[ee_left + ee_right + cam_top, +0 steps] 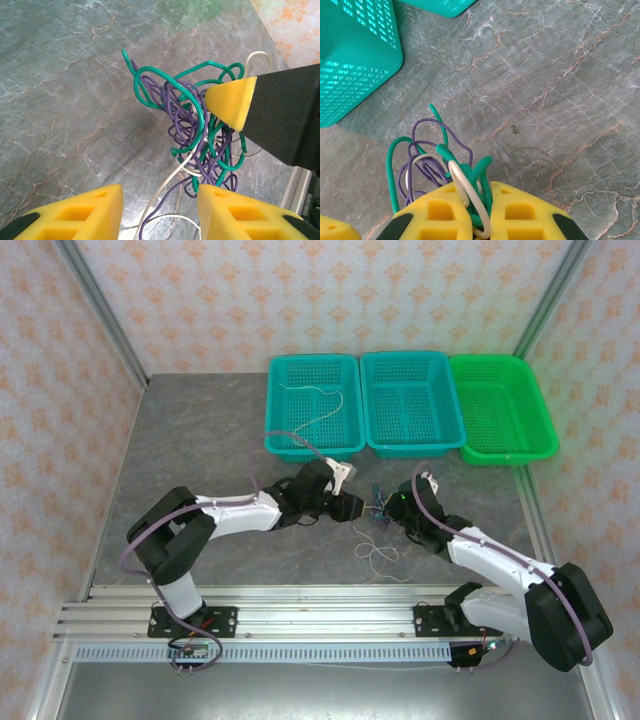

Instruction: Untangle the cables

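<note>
Separation looks to be the step in hand: the tangle (378, 505) of teal-green, purple and whitish cables sits mid-table (200, 440), between the two grippers and near the front of the left basket (310, 447), where one whitish cable (322, 408) already lies apart. The right gripper (479, 212) is clamped on the clump, with green and whitish loops pinched between its yellow fingers. The left gripper (159, 215) is about half open and holds nothing, its fingers either side of the strands leaving the knot's lower part. I judge that the next move calls for the left gripper to close on one strand alone, best the whitish strand (167, 186) running out between its fingers. It would then draw that strand away from the right gripper, which anchors the rest. Taking two colours at once would likely tighten the knot. The tangle is a rounded clump with no clear long axis, and whether it rests on the table I cannot tell. The whitish strand gives the only line, trailing from it toward the near edge of the table. A free green end (435, 117) points away from the right gripper, toward the baskets
</note>
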